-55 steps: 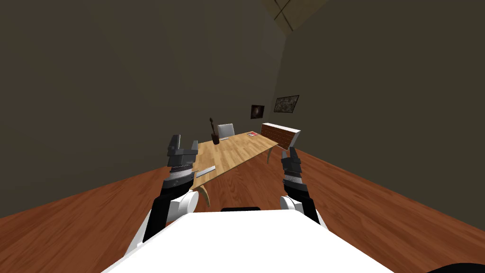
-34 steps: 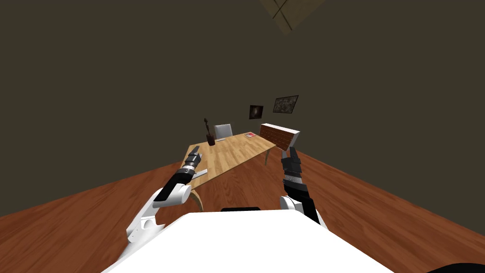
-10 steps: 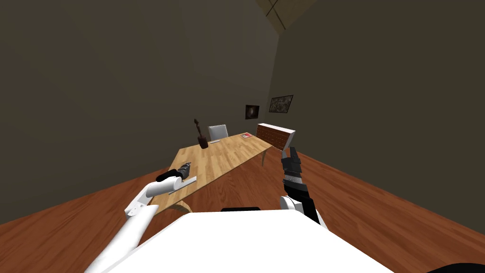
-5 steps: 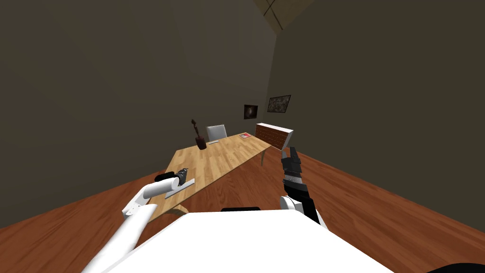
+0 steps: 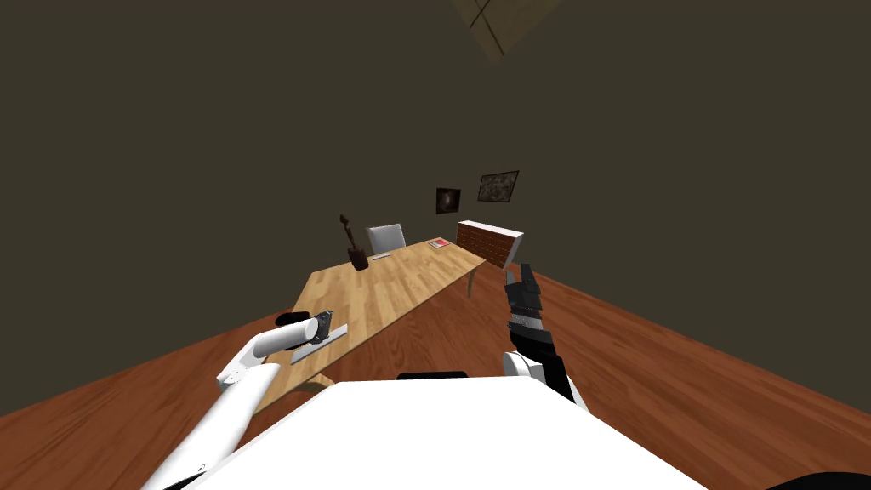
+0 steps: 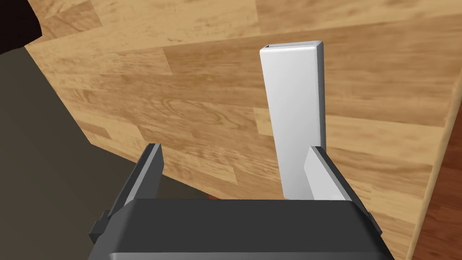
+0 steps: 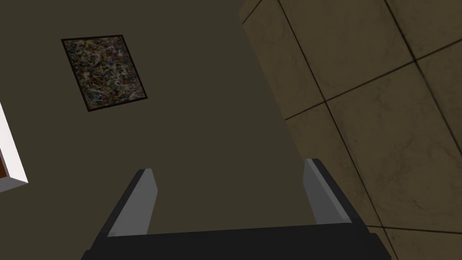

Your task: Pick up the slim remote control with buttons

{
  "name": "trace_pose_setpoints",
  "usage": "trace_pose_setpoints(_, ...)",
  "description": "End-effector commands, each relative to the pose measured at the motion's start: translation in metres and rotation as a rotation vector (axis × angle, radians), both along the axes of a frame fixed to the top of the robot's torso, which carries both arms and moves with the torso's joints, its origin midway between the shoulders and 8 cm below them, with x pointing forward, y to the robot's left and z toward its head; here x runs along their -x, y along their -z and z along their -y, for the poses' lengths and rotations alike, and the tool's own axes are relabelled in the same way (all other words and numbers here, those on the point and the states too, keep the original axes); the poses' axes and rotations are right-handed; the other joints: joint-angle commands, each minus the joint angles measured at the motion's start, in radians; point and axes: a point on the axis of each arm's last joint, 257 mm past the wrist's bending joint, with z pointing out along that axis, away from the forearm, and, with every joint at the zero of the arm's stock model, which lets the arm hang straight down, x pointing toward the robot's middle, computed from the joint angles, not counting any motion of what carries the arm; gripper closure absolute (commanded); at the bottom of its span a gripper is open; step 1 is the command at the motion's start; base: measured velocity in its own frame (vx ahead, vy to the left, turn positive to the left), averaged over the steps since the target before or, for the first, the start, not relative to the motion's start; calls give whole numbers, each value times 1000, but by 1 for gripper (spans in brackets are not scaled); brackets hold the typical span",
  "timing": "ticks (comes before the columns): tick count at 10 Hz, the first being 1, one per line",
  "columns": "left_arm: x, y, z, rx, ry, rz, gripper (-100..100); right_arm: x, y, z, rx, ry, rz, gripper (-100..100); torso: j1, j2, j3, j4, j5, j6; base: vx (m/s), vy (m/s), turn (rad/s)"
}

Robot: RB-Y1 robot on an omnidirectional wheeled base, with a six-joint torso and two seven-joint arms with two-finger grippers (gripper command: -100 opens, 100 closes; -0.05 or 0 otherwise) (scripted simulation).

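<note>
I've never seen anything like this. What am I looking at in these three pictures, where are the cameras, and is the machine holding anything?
It is a two-armed robot in a simulated room. The wide picture comes from a camera on its head; the other two come from cameras on its wrists, looking along each tool. The left tool hangs open over a wooden table, where a slim, plain light grey remote lies near the edge, just inside one finger. The right tool is raised and open. Nothing is held.
</note>
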Motion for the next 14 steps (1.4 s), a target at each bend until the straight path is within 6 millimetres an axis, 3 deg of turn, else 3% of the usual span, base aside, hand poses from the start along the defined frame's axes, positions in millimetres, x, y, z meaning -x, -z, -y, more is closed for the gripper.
trace_pose_setpoints(1,10,11,-4,34,-26,-46,-100,0,0,0,0,0,0,0,0,0,0,0,0,0,5,27,-78)
trace_pose_setpoints(5,39,39,-9,112,-88,-149,-100,0,0,0,0,0,0,0,1,0,0,0,0,0,14,38,-73)
trace_pose_setpoints(14,103,78,-1,311,-219,-366,-100,0,0,0,0,0,0,0,2,0,0,0,0,0,11,58,-80)
